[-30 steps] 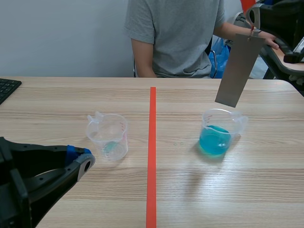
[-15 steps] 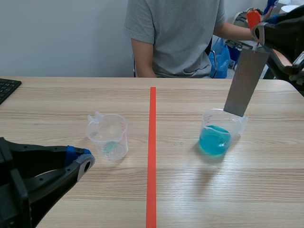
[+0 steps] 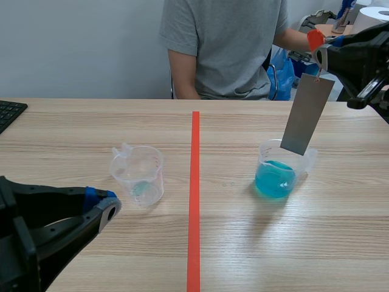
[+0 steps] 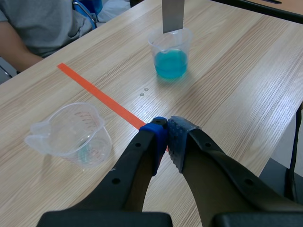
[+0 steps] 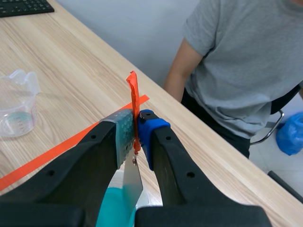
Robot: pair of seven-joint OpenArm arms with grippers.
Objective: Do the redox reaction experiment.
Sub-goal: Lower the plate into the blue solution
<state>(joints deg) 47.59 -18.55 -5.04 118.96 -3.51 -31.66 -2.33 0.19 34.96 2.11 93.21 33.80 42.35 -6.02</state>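
Immersion step: the strip is gripped by the right tool, upper right, at the beaker mouth. Straight lowering is required. The left tool is closed, empty.

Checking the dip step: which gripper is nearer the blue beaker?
Right. The right gripper hangs above the blue beaker, holding the strip whose lower end is about at its rim. The left gripper sits raised left of the tape line, beside the clear beaker.
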